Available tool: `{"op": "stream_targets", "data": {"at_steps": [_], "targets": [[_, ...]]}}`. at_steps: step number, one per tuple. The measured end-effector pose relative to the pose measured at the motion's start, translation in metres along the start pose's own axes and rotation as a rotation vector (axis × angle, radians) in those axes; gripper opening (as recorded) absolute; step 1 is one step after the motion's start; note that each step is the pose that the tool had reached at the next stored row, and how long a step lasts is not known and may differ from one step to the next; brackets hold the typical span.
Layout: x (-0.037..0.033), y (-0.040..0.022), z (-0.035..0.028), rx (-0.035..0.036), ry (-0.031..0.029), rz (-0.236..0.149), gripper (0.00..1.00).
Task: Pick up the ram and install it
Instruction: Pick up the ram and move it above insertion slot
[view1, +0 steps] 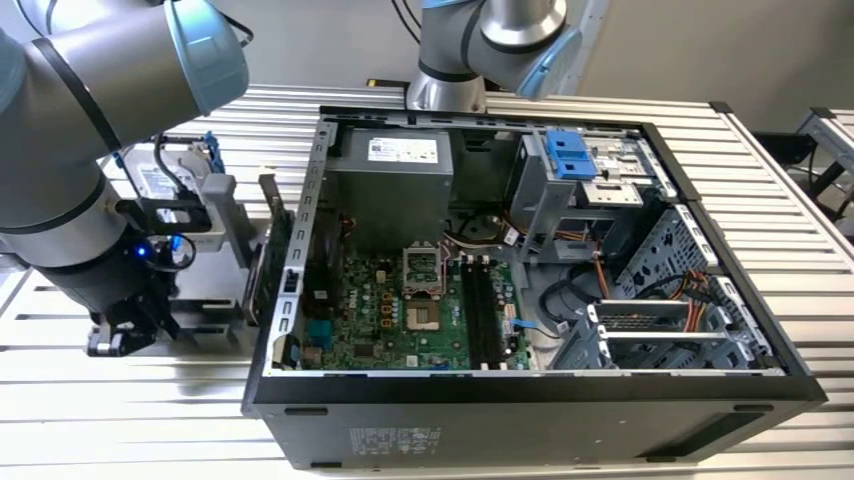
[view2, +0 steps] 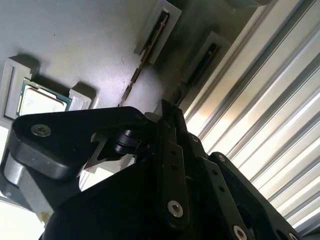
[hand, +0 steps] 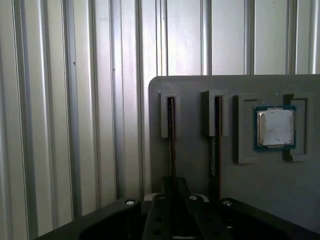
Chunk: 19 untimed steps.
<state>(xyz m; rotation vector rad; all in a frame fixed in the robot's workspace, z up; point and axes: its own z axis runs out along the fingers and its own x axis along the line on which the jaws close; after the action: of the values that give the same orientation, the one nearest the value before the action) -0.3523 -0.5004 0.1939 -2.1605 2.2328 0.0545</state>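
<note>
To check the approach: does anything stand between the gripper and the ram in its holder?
Nothing visible does. In the first wrist view the gripper lines up with the ram standing on edge in the gray holder; the second stick and the processor chip stand beside, off that line.

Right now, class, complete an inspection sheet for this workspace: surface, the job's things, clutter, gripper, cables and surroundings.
Surface: slatted metal table, carrying an open computer case and a gray holder plate.
Job's things: the ram stands on edge in a slot of the plate, with a second stick beside it; the motherboard lies in the case.
Clutter: a processor sits in the plate's bracket.
Gripper: the gripper is low over the plate, lined up with the ram.
Cables: orange and black leads run inside the case.
Surroundings: another arm's base behind the case; plain wall.
</note>
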Motion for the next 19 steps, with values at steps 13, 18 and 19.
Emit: {"op": "stream_targets", "data": {"at_steps": [13, 18, 19], "targets": [[0.0000, 0.0000, 0.0000, -0.0014, 0.0001, 0.000, 0.00], [-0.0003, 0.0000, -0.0047, -0.0016, 0.0000, 0.000, 0.00], [-0.0004, 0.0000, -0.0071, -0.0015, 0.0000, 0.000, 0.00]]}}
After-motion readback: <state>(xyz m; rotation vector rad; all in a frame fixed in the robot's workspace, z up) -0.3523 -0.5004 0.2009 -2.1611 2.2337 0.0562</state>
